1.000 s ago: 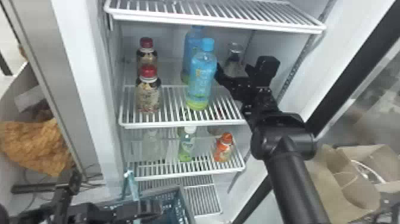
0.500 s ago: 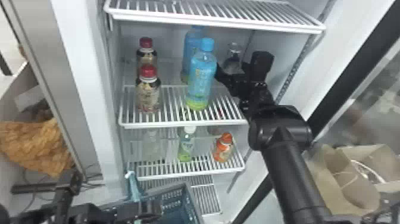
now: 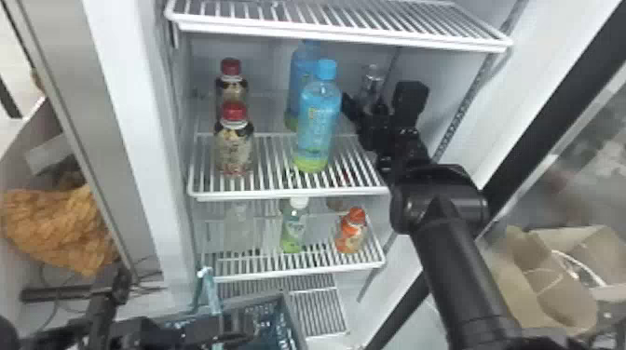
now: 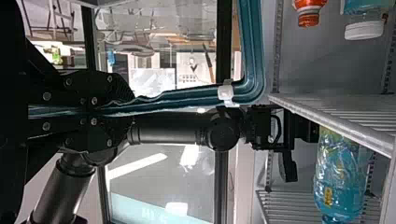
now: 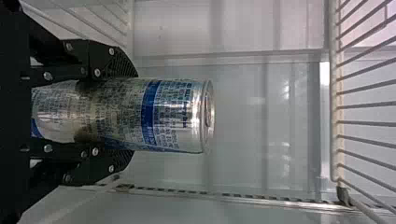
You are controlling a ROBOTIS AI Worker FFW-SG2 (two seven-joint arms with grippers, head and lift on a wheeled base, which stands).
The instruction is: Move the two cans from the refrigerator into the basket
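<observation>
Currently clamped: right tool (image 3: 379,101) on silver can (image 5: 173,116), left tool (image 3: 233,334) on basket rim (image 4: 254,56)

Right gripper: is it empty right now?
No, the right gripper has a silver-and-blue can between its two black fingers.

The bottom edge crops the basket (image 3: 294,321); upper right of centre, the right pincer (image 3: 381,100) hides the can's (image 3: 372,80) base.

Leftward passage from the can (image 3: 372,80) is blocked by the blue bottles (image 3: 318,122), beyond which a gap is left before the red-capped bottles (image 3: 234,148).
</observation>
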